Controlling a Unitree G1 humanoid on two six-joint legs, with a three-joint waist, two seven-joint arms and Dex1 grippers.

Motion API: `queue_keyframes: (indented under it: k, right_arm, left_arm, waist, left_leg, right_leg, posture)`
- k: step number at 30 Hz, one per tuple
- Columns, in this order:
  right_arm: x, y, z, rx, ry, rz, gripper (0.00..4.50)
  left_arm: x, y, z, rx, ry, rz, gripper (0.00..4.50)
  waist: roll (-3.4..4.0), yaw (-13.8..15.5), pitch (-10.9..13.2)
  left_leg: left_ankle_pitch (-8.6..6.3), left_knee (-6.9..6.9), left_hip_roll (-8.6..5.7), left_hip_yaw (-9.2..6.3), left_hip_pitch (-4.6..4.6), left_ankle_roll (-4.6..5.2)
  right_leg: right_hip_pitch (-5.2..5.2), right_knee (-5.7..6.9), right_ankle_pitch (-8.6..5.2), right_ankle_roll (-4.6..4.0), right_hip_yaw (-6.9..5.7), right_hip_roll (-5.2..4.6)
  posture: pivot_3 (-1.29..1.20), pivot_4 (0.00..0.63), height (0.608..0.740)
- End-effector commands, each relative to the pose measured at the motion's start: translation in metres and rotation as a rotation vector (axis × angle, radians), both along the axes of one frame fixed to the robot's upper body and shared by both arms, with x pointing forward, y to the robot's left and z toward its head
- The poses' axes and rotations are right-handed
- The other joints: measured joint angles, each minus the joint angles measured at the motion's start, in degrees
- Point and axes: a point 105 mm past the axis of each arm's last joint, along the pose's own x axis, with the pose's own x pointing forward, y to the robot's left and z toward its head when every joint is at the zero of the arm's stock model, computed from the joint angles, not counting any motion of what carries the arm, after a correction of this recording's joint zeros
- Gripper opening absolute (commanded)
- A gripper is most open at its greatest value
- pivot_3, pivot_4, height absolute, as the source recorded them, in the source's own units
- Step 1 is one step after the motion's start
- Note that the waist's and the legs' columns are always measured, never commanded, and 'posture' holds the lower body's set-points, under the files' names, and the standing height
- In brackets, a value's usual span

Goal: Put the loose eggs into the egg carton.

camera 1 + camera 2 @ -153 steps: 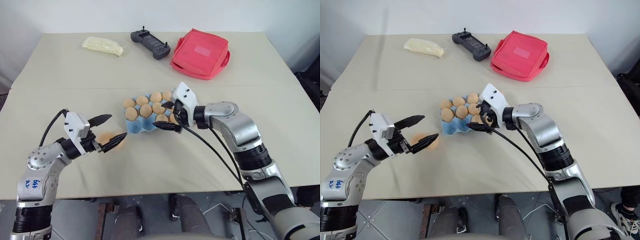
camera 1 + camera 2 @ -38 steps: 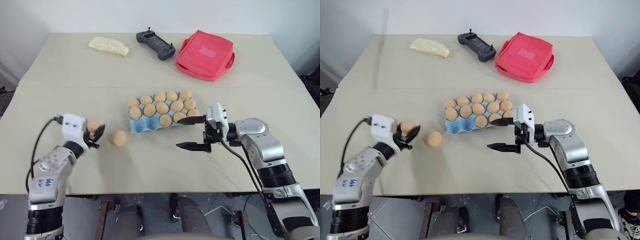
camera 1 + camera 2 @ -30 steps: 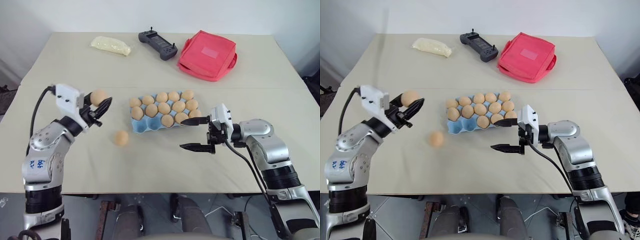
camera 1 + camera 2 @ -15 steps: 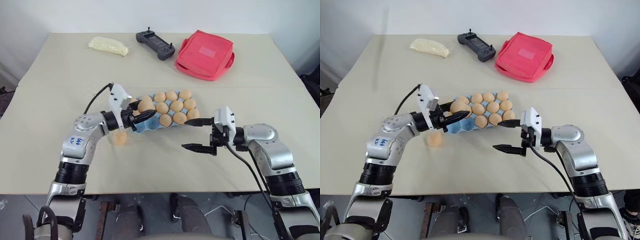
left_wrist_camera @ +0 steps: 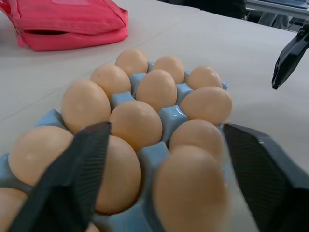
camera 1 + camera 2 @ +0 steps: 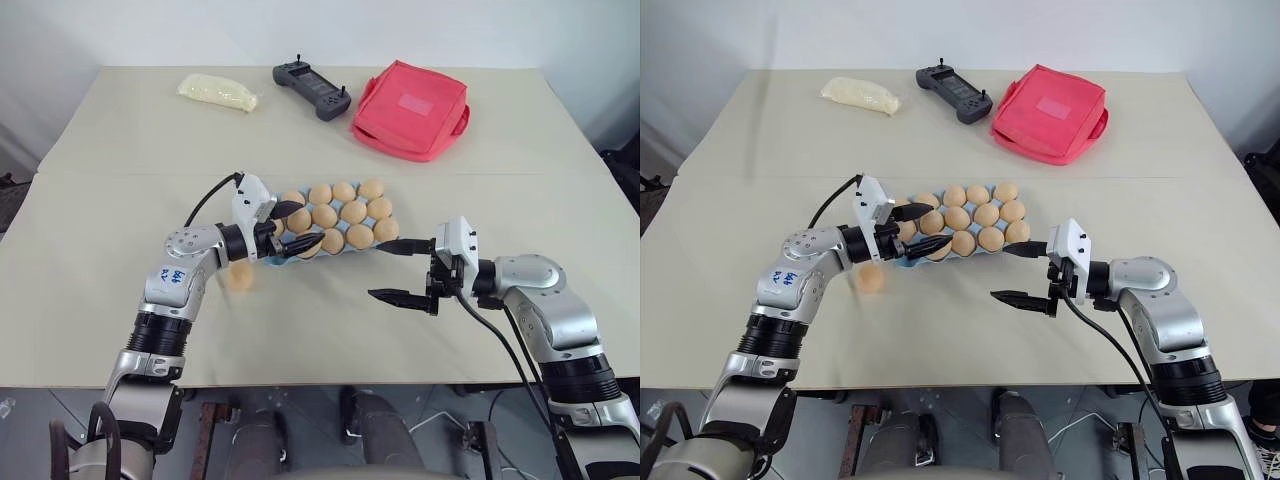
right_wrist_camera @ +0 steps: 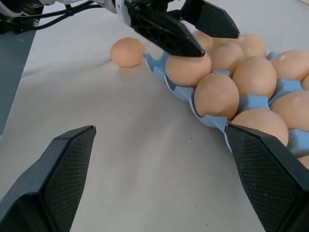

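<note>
The light-blue egg carton (image 6: 273, 257) lies mid-table, nearly full of tan eggs. My left gripper (image 6: 306, 225) reaches level over its near-left end, open, its fingers (image 5: 72, 179) either side of an egg (image 5: 190, 188) resting in a front cup. One loose egg (image 6: 238, 277) lies on the table just left of the carton, under my left forearm; the right wrist view shows that egg (image 7: 127, 52) too. My right gripper (image 6: 381, 271) hovers open and empty over the table at the carton's right front corner, pointing left.
At the back of the table lie a red fabric pouch (image 6: 410, 108), a black handheld controller (image 6: 312, 88) and a pale yellowish packet (image 6: 218, 92). A seam runs across the table behind the carton.
My left gripper carried an egg rightward and down to the carton's near-left end, then opened; the egg now sits in a cup. The right arm has moved away from the carton.
</note>
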Motion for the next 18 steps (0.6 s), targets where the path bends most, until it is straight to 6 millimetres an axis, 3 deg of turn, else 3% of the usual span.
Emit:
queue_keyframes:
  k: [1,5,10,13,18]
  right_arm:
    - [-0.002,0.000,0.012,0.010,-0.049,0.016,4.50]
    - [-0.001,0.000,0.013,0.011,-0.051,0.025,4.50]
    - [0.001,-0.004,0.014,0.009,-0.062,0.032,4.50]
    - [0.004,-0.006,0.015,0.004,-0.061,0.038,4.50]
    - [0.008,-0.003,0.015,0.003,-0.060,0.058,4.50]
  left_arm:
    - [-0.008,0.000,0.023,-0.027,-0.088,-0.024,4.46]
    - [-0.009,0.016,0.043,-0.062,-0.171,0.048,4.46]
    - [-0.022,0.065,0.058,-0.071,-0.223,0.211,4.46]
    - [-0.040,0.102,0.050,-0.047,-0.194,0.326,4.46]
    - [-0.077,0.135,0.024,-0.015,-0.150,0.408,4.46]
  waist:
    - [0.00,0.01,0.00]
    - [0.00,-0.04,0.00]
    - [0.00,-0.27,0.00]
    - [0.00,-0.40,0.00]
    - [0.00,-0.10,0.00]
  left_leg:
    - [-0.02,0.00,0.00,0.00,0.00,0.03]
    - [-0.01,0.00,0.01,0.00,0.01,0.03]
    - [-0.01,-0.02,0.04,0.00,0.07,0.01]
    - [-0.01,-0.03,0.06,0.04,0.09,0.01]
    - [-0.03,-0.03,0.05,0.03,0.07,0.03]
  right_leg:
    - [0.00,0.01,0.00,0.00,0.00,0.00]
    - [0.00,0.03,0.00,0.00,0.01,0.00]
    - [-0.01,0.10,0.00,-0.01,0.05,0.04]
    - [-0.01,0.11,-0.01,-0.02,0.09,0.03]
    - [-0.02,0.07,-0.02,-0.04,0.06,-0.05]
  posture:
    - [0.00,0.150,0.740]
    - [0.00,0.150,0.740]
    - [0.00,0.150,0.740]
    - [0.00,0.150,0.740]
    - [0.00,0.150,0.740]
